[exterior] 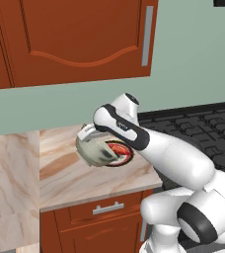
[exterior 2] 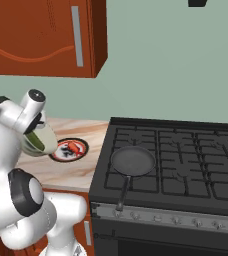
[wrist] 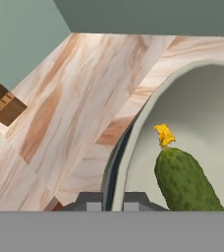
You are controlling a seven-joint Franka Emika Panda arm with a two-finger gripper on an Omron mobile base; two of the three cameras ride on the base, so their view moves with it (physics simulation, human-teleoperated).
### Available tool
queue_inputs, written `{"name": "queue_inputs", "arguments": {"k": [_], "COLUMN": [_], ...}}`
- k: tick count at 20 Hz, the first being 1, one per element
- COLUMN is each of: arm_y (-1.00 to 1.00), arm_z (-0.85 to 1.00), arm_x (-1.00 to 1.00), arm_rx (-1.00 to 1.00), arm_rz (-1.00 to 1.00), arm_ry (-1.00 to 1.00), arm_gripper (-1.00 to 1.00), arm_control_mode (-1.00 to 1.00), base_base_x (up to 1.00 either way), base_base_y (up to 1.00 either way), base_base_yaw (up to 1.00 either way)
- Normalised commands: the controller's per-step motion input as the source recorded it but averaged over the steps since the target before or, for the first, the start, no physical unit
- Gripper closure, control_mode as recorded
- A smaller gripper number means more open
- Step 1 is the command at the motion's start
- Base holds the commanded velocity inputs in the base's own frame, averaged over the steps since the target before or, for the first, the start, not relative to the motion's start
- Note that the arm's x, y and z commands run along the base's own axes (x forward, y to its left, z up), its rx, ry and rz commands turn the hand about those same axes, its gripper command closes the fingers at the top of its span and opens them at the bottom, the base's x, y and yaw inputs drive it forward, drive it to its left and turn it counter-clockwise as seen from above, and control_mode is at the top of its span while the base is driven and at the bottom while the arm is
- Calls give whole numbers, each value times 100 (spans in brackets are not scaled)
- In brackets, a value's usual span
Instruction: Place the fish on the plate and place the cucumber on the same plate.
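Note:
My gripper (wrist: 111,201) is shut on the rim of the pale greenish-grey bowl (wrist: 202,108), one finger inside and one outside. The dark green cucumber (wrist: 187,182) lies inside that bowl, its yellow tip pointing up in the hand view. In the base views the bowl (exterior: 97,150) hangs tilted above the counter, partly over the left side of the plate (exterior: 124,152). The red-orange fish (exterior 2: 73,146) lies on the plate (exterior 2: 66,151), to the right of the bowl (exterior 2: 38,142). The bowl hides the rest of the plate in the left base view.
The marble counter (exterior: 16,163) stretches left of the plate. A black stove (exterior 2: 186,155) adjoins it on the right, with a black frying pan (exterior 2: 132,161) on its front left burner. Red-brown wall cabinets (exterior: 75,34) hang overhead. Drawers (exterior: 107,210) sit below the counter.

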Motion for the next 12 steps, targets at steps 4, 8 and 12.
{"name": "queue_inputs", "arguments": {"k": [4, 8, 12], "arm_y": [0, -4, -5], "arm_z": [0, -3, -7], "arm_x": [10, 9, 6], "arm_rx": [8, 8, 5], "arm_rz": [1, 0, 0], "arm_ry": [0, 0, 0], "arm_gripper": [100, 100, 100], "arm_control_mode": [-100, -100, -100], "base_base_x": [0, 0, 0], "base_base_y": [0, 0, 0], "base_base_yaw": [0, 0, 0]}}
